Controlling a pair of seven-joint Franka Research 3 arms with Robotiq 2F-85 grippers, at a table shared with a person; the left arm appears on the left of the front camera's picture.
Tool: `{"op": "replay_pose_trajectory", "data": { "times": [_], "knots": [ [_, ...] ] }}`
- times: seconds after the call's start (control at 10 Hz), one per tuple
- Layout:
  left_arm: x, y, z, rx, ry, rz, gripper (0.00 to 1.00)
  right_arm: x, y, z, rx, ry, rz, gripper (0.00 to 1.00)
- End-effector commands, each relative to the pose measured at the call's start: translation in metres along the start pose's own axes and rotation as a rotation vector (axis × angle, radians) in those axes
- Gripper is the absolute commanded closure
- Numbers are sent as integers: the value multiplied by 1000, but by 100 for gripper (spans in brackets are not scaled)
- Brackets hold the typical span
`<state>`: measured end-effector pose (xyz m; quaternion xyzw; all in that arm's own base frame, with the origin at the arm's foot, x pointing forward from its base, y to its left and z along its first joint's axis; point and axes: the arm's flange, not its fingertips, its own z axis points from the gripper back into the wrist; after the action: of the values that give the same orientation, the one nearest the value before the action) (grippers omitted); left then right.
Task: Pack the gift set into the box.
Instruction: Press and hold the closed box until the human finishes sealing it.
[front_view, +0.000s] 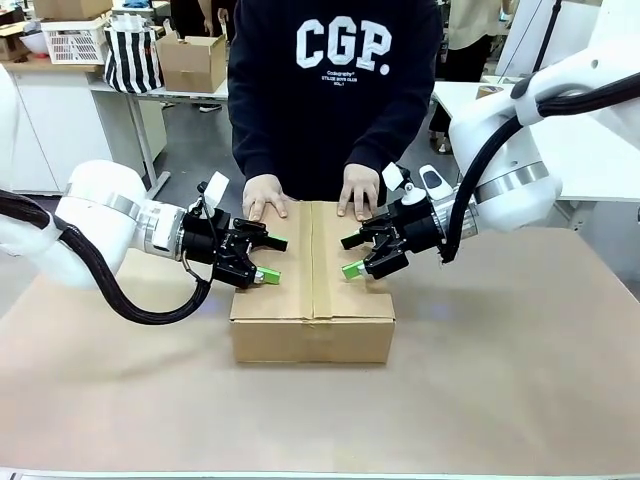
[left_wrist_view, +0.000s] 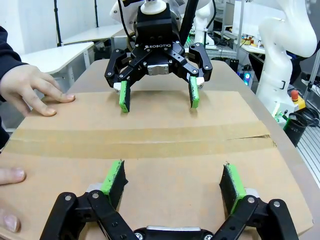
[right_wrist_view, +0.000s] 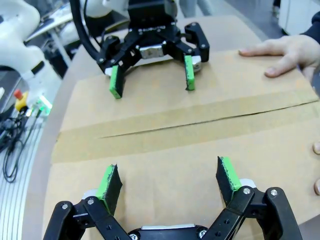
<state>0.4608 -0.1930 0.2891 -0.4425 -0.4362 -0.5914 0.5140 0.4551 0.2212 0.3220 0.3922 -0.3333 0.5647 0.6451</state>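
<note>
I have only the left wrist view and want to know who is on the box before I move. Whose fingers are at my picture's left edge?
Observer: The person's. In the front view they stand at the far side, one hand and the other hand flat on the far edge of the box.
Operator: Is the box shut in front?
Observer: Yes, its front wall is whole and the flaps lie level.
Operator: And my gripper from across?
Observer: The right wrist view shows the left gripper open, empty, over its flap.

box (front_view: 312, 340) — matt brown cardboard (tape (front_view: 312, 262) smooth) | left arm (front_view: 92, 222) — glossy white plastic
</note>
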Motion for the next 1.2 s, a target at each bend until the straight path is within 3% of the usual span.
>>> {"op": "replay_pose_trajectory", "data": {
  "times": [0.0,1.1],
  "knots": [
    [-1,0,0,10,0,-20,0,-3,0,2,11,5,-2,0],
    [-1,0,0,10,0,-20,0,-3,0,2,11,5,-2,0]
  ]
}}
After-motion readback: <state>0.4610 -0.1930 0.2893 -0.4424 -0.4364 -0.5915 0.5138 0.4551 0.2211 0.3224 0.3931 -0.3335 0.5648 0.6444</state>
